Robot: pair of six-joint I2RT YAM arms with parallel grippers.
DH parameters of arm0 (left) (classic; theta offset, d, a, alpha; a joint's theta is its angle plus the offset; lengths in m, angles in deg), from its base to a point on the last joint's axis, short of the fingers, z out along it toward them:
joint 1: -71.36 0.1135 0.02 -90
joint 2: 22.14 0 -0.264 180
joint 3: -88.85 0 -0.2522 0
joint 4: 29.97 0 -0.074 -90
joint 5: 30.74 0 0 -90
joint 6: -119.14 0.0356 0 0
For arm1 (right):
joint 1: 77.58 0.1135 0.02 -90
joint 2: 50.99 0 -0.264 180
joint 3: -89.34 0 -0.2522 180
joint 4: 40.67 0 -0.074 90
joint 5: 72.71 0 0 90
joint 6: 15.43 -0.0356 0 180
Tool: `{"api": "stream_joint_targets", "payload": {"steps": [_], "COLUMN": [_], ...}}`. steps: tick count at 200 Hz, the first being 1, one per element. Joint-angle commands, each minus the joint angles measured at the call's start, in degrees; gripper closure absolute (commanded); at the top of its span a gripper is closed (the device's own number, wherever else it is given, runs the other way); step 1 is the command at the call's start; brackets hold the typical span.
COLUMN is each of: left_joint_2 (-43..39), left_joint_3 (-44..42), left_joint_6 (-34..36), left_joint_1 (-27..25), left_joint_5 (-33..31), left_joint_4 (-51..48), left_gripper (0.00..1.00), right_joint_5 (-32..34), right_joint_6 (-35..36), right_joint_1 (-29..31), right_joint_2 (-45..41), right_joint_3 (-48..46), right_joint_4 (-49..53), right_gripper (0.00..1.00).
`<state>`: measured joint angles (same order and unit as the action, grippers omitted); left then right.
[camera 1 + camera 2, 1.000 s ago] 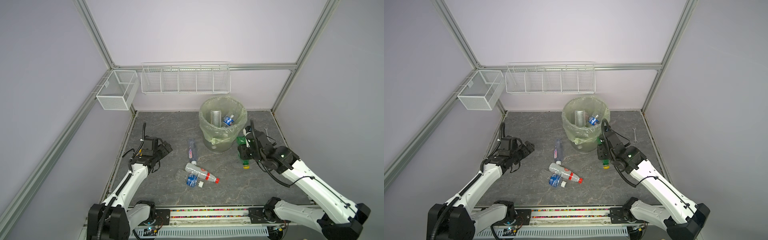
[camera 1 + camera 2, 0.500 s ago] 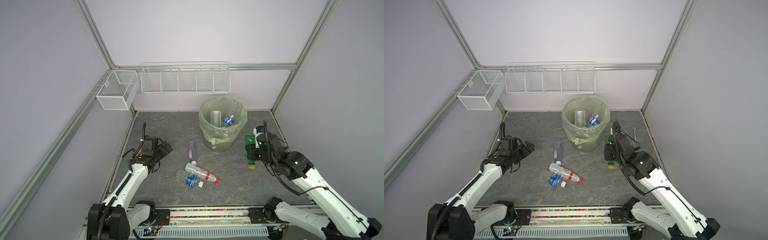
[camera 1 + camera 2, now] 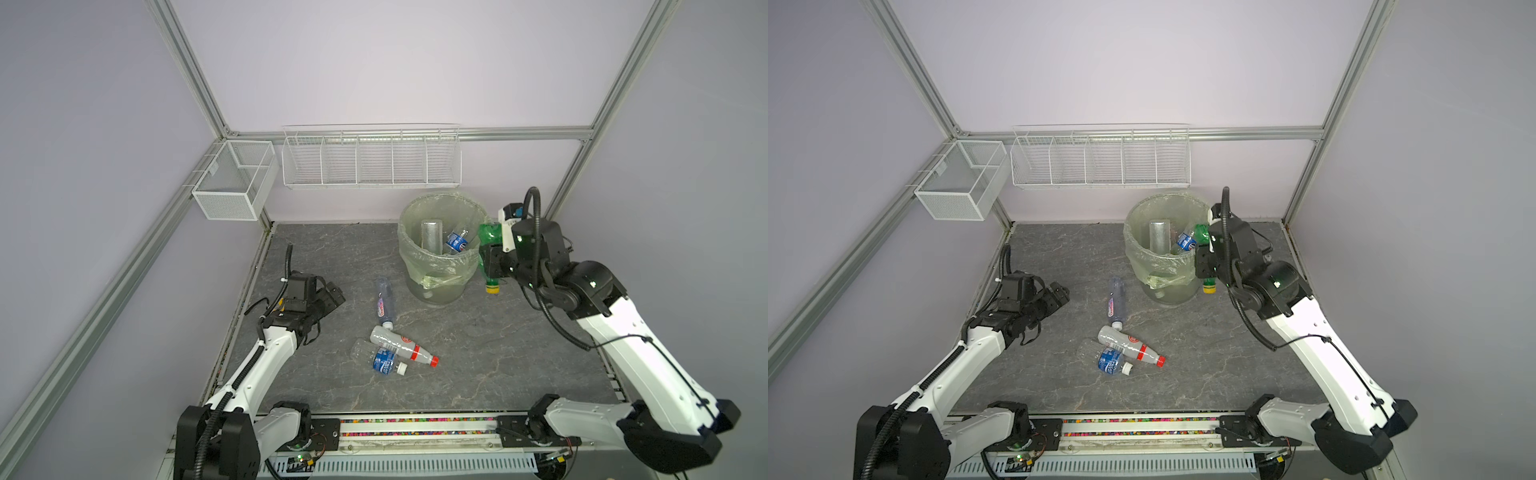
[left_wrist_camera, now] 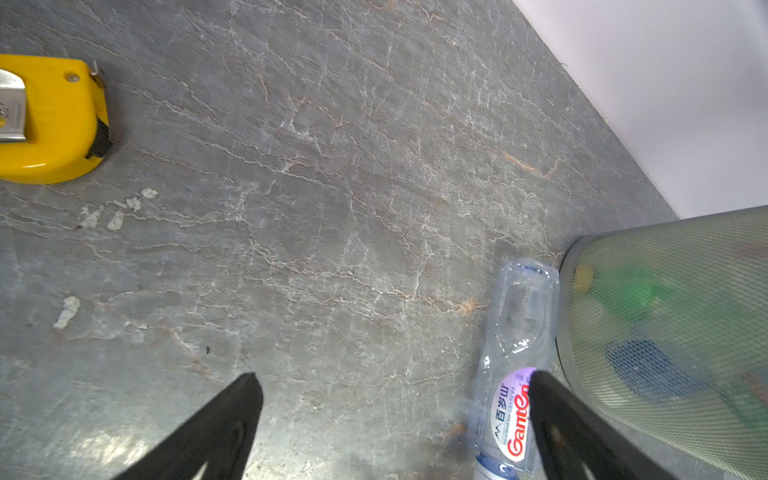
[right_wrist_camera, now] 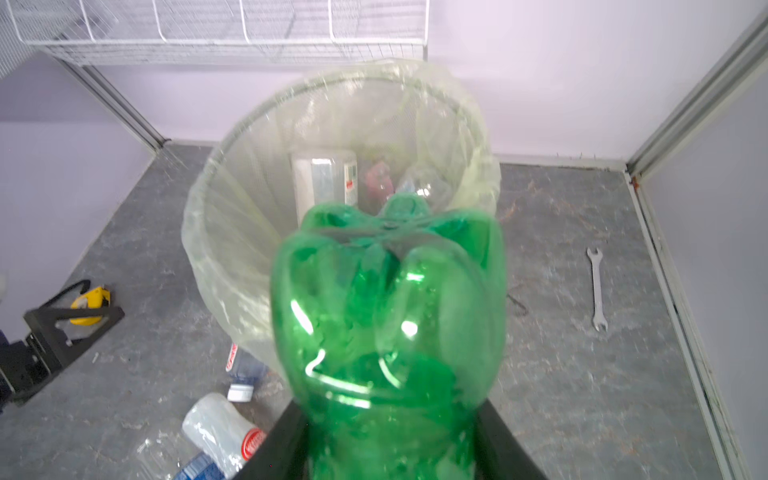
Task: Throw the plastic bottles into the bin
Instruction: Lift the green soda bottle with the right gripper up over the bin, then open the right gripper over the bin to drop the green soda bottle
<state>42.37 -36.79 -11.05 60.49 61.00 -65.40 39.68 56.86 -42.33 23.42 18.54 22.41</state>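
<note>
My right gripper is shut on a green plastic bottle, held cap down in the air against the right side of the bin. The bottle's base is level with the rim. Inside the bin lie a blue-labelled bottle and a silvery pack. Three clear bottles lie on the floor: a purple-labelled one, a red-capped one and a blue-labelled one. My left gripper is open and empty, low at the left.
A yellow tape measure lies on the floor near the left gripper. A wrench lies right of the bin. White wire baskets hang on the back wall, and a mesh one on the left rail.
The right gripper has lifted the green bottle off the floor and carried it up beside the bin's rim. The left arm has not moved.
</note>
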Motion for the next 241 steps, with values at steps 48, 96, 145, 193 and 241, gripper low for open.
{"api": "stream_joint_targets", "payload": {"steps": [48,96,145,193,241], "left_joint_2": [-1.07,-2.83,-1.35,-2.39,-4.7], "left_joint_3": [1.78,2.18,2.55,2.18,-1.11], "left_joint_6": [0.65,2.06,2.13,0.91,-0.75], "left_joint_1": [0.42,0.43,0.41,0.41,0.41], "left_joint_5": [0.06,-1.43,-1.39,-1.71,-0.24], "left_joint_4": [-1.66,-3.3,-3.48,-4.05,-3.49], "left_gripper": [0.0,0.0,0.0,0.0,0.01], "right_joint_5": [-4.3,-3.84,-4.99,-6.16,-7.4], "right_joint_6": [4.48,4.62,1.9,-1.35,-3.32], "right_joint_1": [-7.9,-7.92,-7.99,-8.07,-8.07], "right_joint_2": [29.32,18.7,2.86,-7.54,-12.58], "right_joint_3": [33.45,20.67,0.44,-12.43,-20.87], "right_joint_4": [4.29,0.23,-4.95,-6.4,-6.17], "right_gripper": [0.14,0.12,0.12,0.12,0.12]}}
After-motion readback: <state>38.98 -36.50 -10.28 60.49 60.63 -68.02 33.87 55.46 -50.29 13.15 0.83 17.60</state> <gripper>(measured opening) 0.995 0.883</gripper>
